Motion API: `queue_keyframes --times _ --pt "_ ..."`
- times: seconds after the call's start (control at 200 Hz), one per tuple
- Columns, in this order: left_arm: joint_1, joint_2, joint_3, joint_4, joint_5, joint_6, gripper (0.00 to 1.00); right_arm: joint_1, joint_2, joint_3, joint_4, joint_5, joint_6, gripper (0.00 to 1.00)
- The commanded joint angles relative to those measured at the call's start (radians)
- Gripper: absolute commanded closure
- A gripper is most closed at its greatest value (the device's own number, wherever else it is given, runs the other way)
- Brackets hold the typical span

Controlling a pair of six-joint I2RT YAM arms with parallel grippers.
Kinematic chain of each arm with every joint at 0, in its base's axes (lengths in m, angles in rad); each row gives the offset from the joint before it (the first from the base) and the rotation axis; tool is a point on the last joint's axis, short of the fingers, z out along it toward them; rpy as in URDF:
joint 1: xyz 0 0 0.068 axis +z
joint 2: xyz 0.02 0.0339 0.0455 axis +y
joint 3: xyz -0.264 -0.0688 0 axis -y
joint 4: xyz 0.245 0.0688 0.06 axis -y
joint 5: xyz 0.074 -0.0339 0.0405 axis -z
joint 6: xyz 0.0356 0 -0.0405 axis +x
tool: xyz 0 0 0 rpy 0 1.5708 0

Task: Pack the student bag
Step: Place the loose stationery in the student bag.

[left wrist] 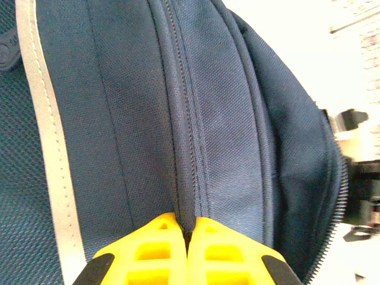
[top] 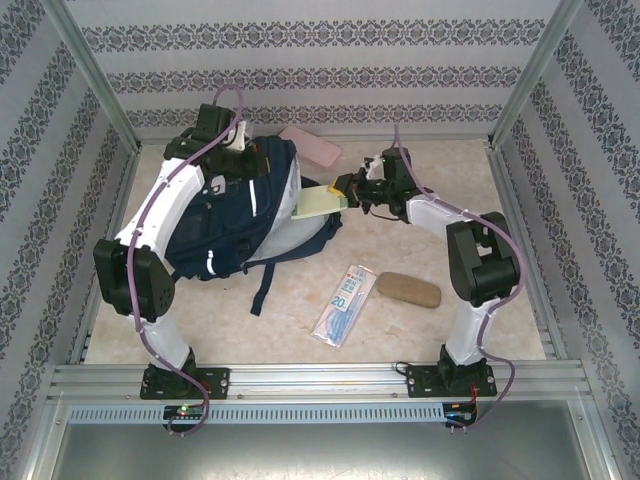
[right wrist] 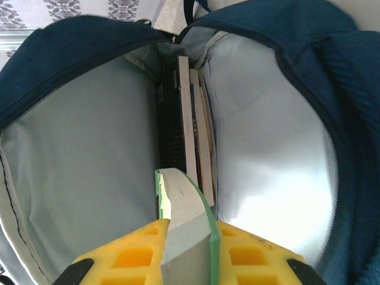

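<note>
Student bag (mouth agape) holds books; right jaws grip a green notebook, left jaws pinch bag fabric.

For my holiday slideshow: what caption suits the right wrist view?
Right gripper holds a green-edged book at the open student bag, other books standing inside.

A flat pink rectangular case lies at the far edge of the pale marble-patterned table. Nearer the front, a brown oval case sits just beside a clear plastic packet with a blue-and-white printed label. Striped floral wallpaper lines the walls around the table.
</note>
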Motion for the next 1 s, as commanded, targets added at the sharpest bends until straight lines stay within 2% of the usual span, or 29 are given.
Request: queue_keyframes --times 0.0,0.07,0.195,0.36,0.5,0.605,0.914,0.994 --pt "0.073 -0.100 -0.062 0.325 0.244 -0.158 1.00 0.037 0.047 0.084 0.059 0.032 0.025 1.00" --pt "0.117 -0.117 -0.087 0.393 0.317 -0.209 1.00 0.057 0.080 0.118 0.065 0.050 0.035 1.00" --pt "0.169 -0.132 -0.087 0.423 0.391 -0.236 1.00 0.089 0.129 0.164 0.059 0.085 0.021 1.00" --pt "0.230 -0.151 -0.109 0.536 0.486 -0.334 1.00 0.115 0.200 0.210 0.092 0.105 0.033 1.00" --pt "0.237 -0.127 -0.045 0.430 0.509 -0.282 1.00 0.141 0.268 0.266 0.155 0.105 0.076 1.00" --pt "0.236 -0.118 -0.034 0.432 0.529 -0.285 1.00 0.172 0.341 0.356 0.197 0.093 0.133 1.00" --pt "0.228 -0.121 -0.049 0.420 0.536 -0.277 1.00 0.288 0.527 0.630 0.171 0.159 0.197 1.00" --pt "0.225 -0.122 -0.056 0.421 0.540 -0.276 1.00 0.319 0.588 0.748 0.113 0.155 0.188 1.00"
